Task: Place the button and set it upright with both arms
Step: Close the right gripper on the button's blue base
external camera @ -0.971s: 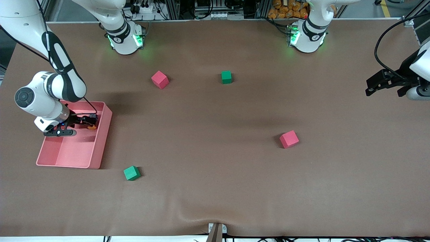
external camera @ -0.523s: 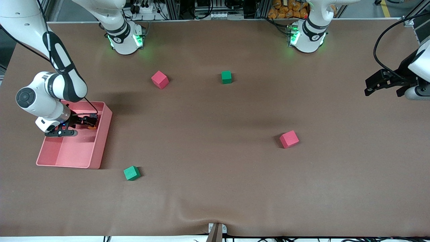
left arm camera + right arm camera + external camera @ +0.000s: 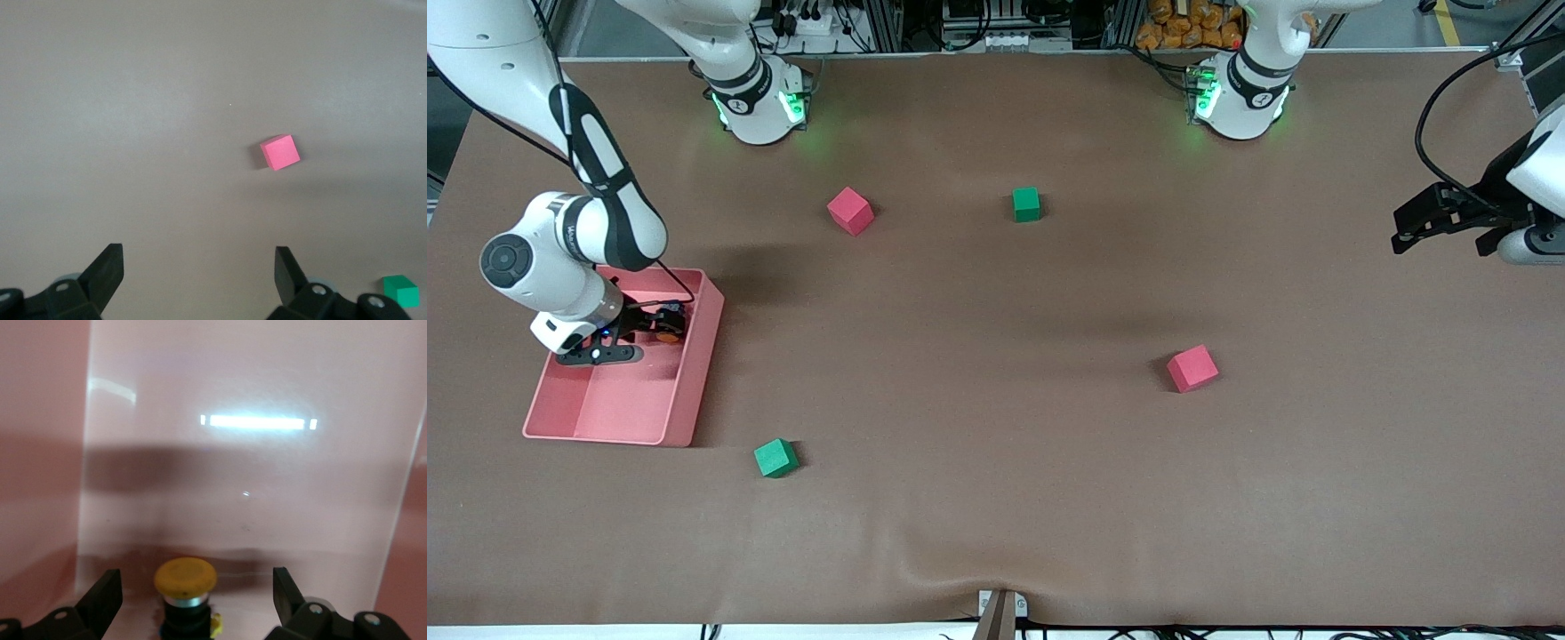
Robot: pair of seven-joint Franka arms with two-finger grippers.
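Right gripper [image 3: 660,325] shifted slightly — inside tray [image 3: 694,391].

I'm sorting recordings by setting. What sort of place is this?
Most likely a robotics lab or test cell: two arms with green-lit bases bolted at a brown-covered table, aluminium framing and cables along its edge, and foam cubes plus a pink tray set out as props.

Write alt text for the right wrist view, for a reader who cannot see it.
The button, orange cap up on a black body, stands on the floor of the pink bin, between the open fingers of the right gripper, which do not touch it. A strip of light glares off the bin's glossy surface.
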